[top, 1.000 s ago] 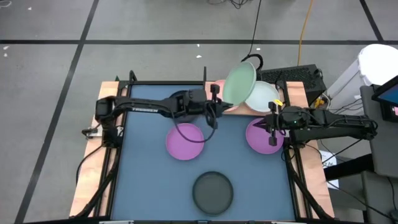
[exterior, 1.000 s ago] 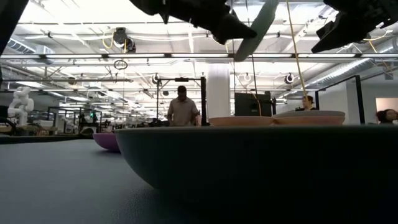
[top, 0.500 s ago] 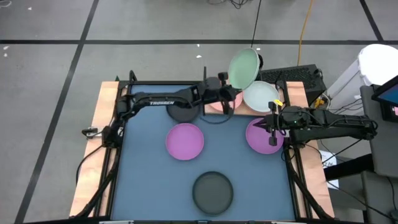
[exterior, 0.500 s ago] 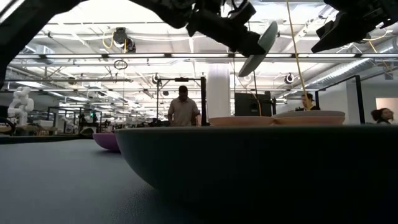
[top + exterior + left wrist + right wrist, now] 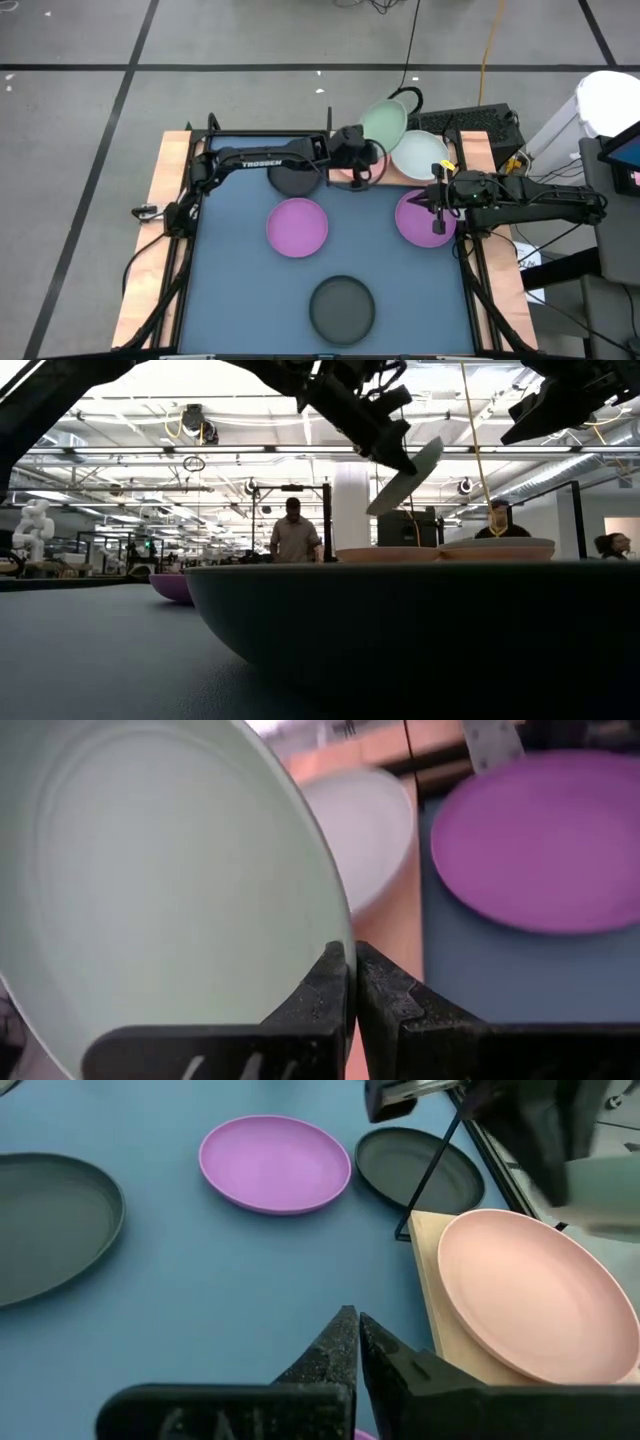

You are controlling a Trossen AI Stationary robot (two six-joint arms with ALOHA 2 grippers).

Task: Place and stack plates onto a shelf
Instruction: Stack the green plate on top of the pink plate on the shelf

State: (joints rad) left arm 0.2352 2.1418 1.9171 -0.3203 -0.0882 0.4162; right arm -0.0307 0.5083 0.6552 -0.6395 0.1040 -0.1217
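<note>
Left gripper (image 5: 362,150): I have it pinched tight on the rim of 1 green plate (image 5: 384,122), tilted above the shelf (image 5: 470,1335) so it can slide down flat.
Shelf: at the desk's far edge; 1 pink plate (image 5: 535,1295) and 1 pale plate (image 5: 420,155) lie on it.
Right gripper (image 5: 437,207): closed, empty, parked over a purple plate (image 5: 424,218), clear of the left arm.
Mat: 2 purple and 2 black plates left.
</note>
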